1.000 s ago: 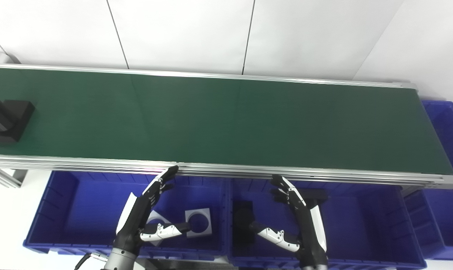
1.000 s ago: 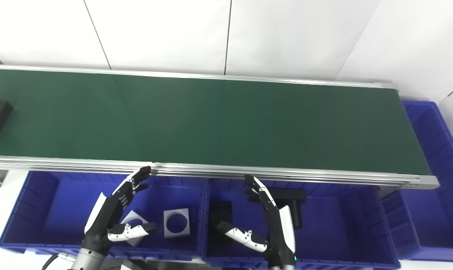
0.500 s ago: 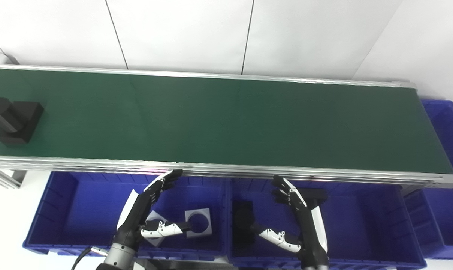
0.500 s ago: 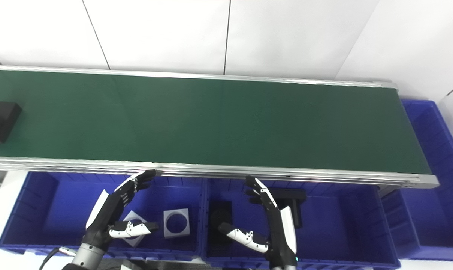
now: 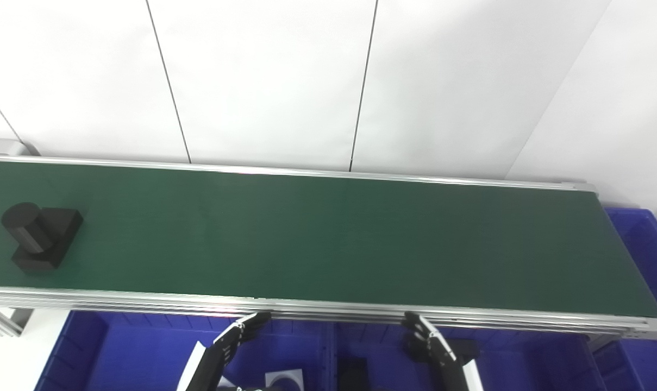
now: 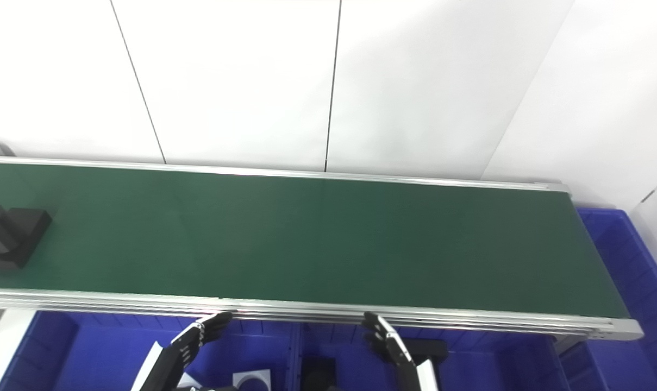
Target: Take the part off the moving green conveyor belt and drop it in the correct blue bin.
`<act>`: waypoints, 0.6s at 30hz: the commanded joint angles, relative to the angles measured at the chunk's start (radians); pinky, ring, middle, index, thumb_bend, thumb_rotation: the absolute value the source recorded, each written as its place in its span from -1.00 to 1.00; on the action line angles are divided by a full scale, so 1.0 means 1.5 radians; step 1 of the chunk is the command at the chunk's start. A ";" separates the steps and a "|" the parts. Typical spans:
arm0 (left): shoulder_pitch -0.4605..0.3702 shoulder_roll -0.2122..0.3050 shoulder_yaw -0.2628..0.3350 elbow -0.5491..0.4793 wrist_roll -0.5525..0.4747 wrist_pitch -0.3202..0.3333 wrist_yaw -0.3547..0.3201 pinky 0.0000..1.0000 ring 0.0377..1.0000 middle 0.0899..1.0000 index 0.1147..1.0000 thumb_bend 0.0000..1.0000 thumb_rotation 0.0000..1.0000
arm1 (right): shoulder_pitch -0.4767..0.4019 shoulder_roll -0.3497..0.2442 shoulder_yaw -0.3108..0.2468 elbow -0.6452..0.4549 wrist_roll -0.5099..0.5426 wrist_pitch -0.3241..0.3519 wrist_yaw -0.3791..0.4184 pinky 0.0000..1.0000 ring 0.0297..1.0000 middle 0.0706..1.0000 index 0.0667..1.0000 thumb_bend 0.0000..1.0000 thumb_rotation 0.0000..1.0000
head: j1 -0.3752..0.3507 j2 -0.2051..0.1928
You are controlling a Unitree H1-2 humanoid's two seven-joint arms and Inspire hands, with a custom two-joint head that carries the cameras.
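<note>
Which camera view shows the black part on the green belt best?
The left eye view: the whole black part lies inside the picture. In the right eye view it sits at the left edge, partly cut off.

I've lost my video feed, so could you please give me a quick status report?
Left hand and right hand open, empty, below belt rail. Black part on conveyor belt, far left, out of reach. Nothing in the way.

Both head cameras look down from close above, side by side, sharing the conveyor belt (image 5: 328, 244) lengthwise.
</note>
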 commanded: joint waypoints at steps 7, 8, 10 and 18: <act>-0.024 0.009 -0.049 -0.026 0.024 -0.019 0.065 0.52 0.60 0.58 0.48 0.93 -0.31 | -0.016 -0.006 -0.050 -0.142 0.000 -0.035 0.054 0.52 0.51 0.54 0.70 0.58 -0.08 | 0.108 -0.011; -0.024 0.010 -0.053 -0.026 0.025 -0.019 0.071 0.50 0.57 0.56 0.46 0.95 -0.31 | -0.022 -0.006 -0.052 -0.153 0.010 -0.035 0.065 0.53 0.51 0.54 0.70 0.59 -0.13 | 0.108 -0.011; -0.028 0.014 -0.069 -0.026 0.039 -0.019 0.097 0.46 0.55 0.54 0.45 0.98 -0.29 | -0.033 -0.001 -0.056 -0.183 0.028 -0.024 0.094 0.59 0.55 0.59 0.73 0.55 -0.18 | 0.136 -0.016; -0.046 0.032 -0.134 -0.020 0.059 -0.019 0.176 0.46 0.53 0.51 0.43 1.00 -0.30 | -0.096 0.023 -0.087 -0.235 0.016 0.027 0.181 0.57 0.56 0.65 0.77 0.49 -0.06 | 0.200 -0.025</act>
